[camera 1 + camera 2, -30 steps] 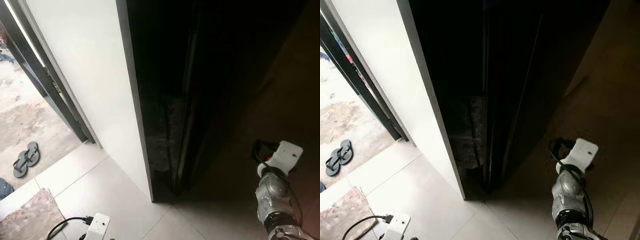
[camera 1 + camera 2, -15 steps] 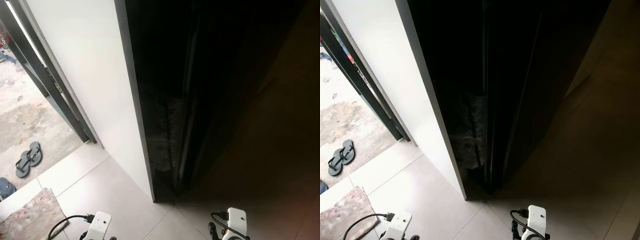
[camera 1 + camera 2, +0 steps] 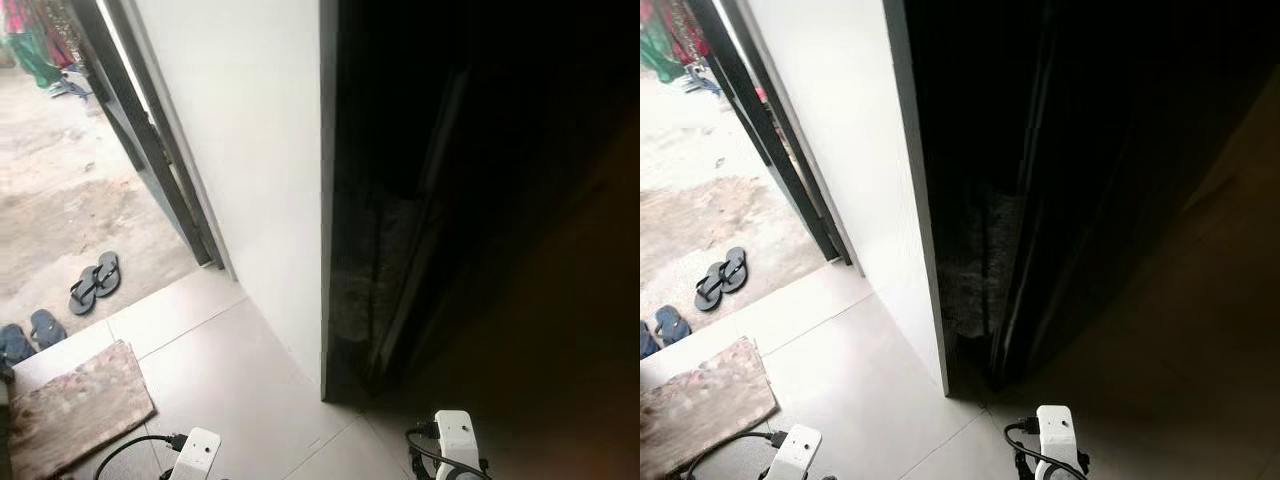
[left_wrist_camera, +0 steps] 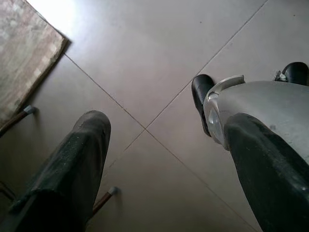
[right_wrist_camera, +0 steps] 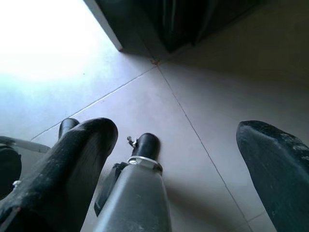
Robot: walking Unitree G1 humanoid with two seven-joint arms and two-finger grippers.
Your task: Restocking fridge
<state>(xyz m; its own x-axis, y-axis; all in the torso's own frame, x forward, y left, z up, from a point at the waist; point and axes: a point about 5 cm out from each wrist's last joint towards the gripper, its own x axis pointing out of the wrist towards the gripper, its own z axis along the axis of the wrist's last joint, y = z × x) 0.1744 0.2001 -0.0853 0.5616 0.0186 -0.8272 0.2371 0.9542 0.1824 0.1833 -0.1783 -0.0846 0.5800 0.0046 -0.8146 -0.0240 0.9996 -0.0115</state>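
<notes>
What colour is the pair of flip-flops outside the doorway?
Dark grey to black flip-flops, clearest in the left eye view.

The robot is showing matte black, rounded fingers (image 4: pixel 72 169), a silver metal leg (image 5: pixel 137 198) ending in black feet, and white wrist housings (image 3: pixel 455 437) trailing black cables.

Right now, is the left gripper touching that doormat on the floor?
Apart. In the left wrist view the left gripper hangs open above bare floor tile, and the doormat lies off to the side, with tile between them.
</notes>
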